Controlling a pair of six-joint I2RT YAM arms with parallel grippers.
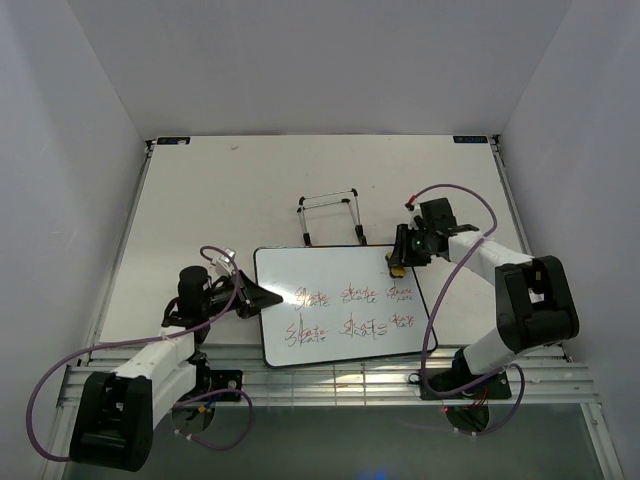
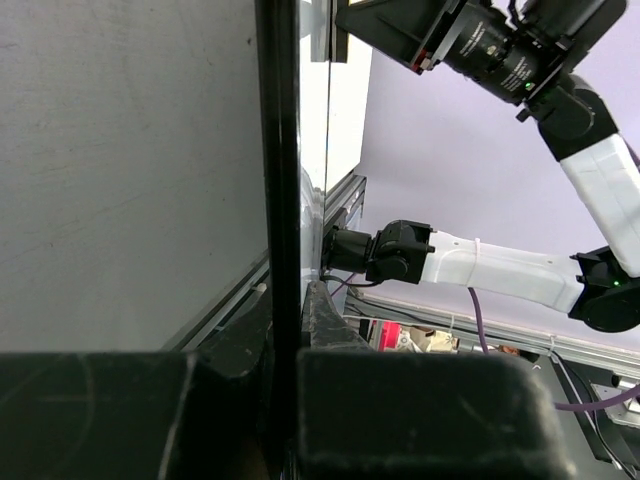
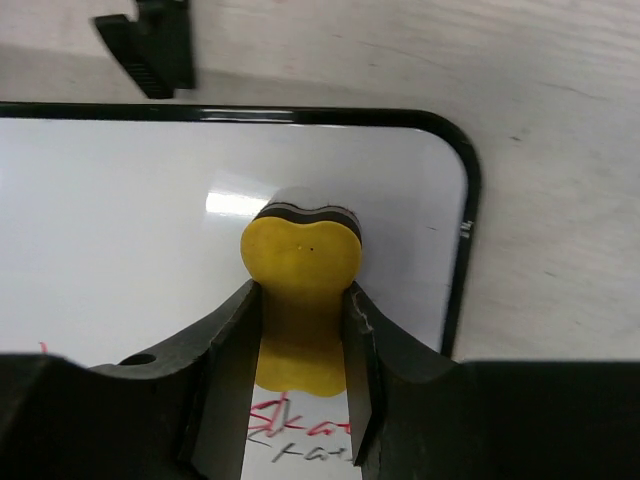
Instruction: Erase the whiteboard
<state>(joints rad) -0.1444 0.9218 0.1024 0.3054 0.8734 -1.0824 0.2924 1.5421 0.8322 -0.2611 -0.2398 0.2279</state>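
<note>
The whiteboard (image 1: 330, 272) lies flat near the table's front, with two rows of red-and-black writing across its lower part. My left gripper (image 1: 262, 297) is shut on the board's left edge. In the left wrist view the black rim (image 2: 279, 150) runs straight down between the jaws of the left gripper (image 2: 285, 305). My right gripper (image 1: 400, 262) is at the board's far right corner, shut on a yellow eraser (image 3: 303, 250). The eraser's dark pad rests on the white surface (image 3: 130, 200), just above some writing (image 3: 295, 432).
A thin wire easel stand (image 1: 330, 213) stands just behind the board, one of its black feet (image 3: 150, 45) close to the board's far edge. The table's metal front rail (image 1: 330, 380) runs under the board's near edge. Grey walls enclose three sides.
</note>
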